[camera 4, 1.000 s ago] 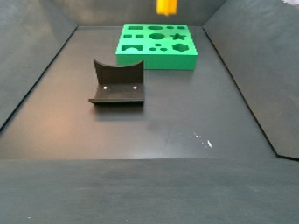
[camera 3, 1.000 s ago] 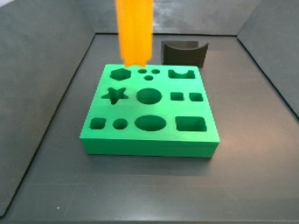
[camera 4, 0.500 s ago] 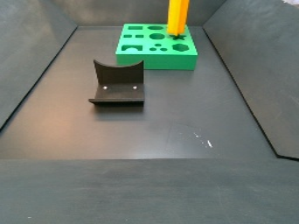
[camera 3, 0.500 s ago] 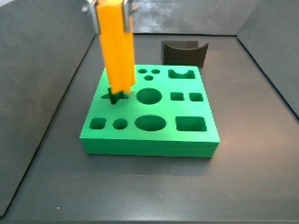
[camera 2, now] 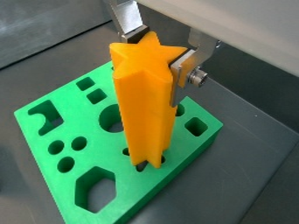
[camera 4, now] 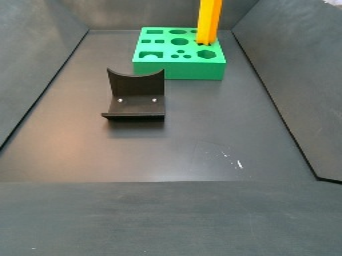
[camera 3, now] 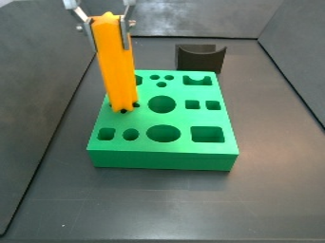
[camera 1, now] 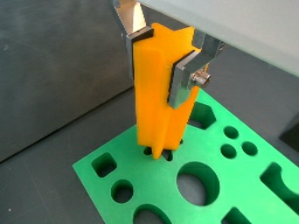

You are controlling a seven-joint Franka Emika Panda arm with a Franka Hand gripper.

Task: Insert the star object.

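The star object is a long orange prism standing upright on the green block, its lower end over the star-shaped hole. It shows in both wrist views and in a side view. My gripper is shut on the prism's top end, its silver fingers pressed on two opposite sides. In a side view the gripper is above the block's left side.
The green block has several other shaped holes, round, square and hexagonal. The dark grey curved block stands behind the green block in a side view and near the floor's middle in a side view. Grey walls enclose the dark floor.
The orange prism has come down from above the block, moved to the star hole, and its lower end now sits over it.
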